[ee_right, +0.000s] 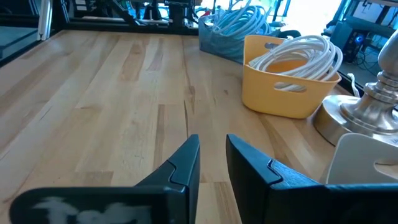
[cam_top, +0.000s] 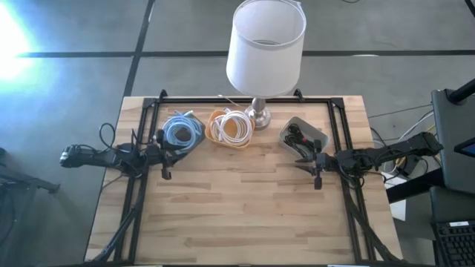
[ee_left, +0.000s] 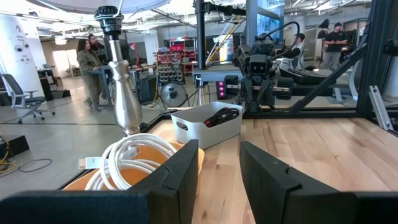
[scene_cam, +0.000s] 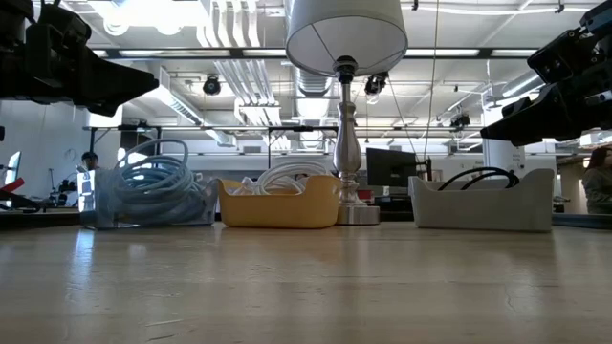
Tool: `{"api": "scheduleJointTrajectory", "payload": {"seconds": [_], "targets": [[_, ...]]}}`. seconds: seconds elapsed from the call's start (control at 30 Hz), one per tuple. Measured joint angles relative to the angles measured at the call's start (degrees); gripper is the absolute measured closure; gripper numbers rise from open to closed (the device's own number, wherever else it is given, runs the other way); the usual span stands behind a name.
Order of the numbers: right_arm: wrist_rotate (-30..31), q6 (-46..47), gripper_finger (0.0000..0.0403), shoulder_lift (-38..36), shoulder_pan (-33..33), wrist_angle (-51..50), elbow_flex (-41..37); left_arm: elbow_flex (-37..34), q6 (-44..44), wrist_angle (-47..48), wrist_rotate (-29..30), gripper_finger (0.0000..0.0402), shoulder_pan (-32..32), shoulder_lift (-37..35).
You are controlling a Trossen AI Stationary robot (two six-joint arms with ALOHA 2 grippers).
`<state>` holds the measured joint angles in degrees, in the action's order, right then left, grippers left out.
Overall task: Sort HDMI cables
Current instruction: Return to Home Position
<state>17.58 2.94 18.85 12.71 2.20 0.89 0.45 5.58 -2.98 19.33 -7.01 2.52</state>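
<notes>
Light blue HDMI cables point(cam_top: 180, 131) point(scene_cam: 153, 182) lie coiled in a clear-grey tray at the far left. White cables point(cam_top: 230, 126) point(ee_right: 298, 50) fill an orange tray point(scene_cam: 277, 205) beside it. Black cables point(cam_top: 297, 136) point(ee_left: 217, 116) rest in a pale grey tray point(scene_cam: 483, 205) at the far right. My left gripper point(cam_top: 165, 157) point(ee_left: 219, 168) hovers open, just on the near side of the light blue cables' tray. My right gripper point(cam_top: 315, 166) point(ee_right: 212, 162) hovers open, near the pale grey tray. Both hold nothing.
A lamp point(cam_top: 265, 44) with a white shade stands on a silver base point(scene_cam: 346, 205) between the orange and pale grey trays. A black frame point(cam_top: 148, 111) runs along the table's far and side edges. The bare wooden tabletop point(cam_top: 237, 208) spreads toward the near edge.
</notes>
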Motion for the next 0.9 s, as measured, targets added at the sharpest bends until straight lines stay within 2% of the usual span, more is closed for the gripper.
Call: {"api": "scheduleJointTrajectory", "payload": {"seconds": [0.47,0.9], "targets": [[0.00,0.00,0.0312,-0.02,0.00,0.00,0.00,0.00,-0.02,0.00,0.00,0.0280,0.00,-0.02],[0.00,-0.02,0.0334,-0.01,0.00,0.01,0.00,0.00,0.00,0.00,0.00,0.0280,0.00,0.00]]}}
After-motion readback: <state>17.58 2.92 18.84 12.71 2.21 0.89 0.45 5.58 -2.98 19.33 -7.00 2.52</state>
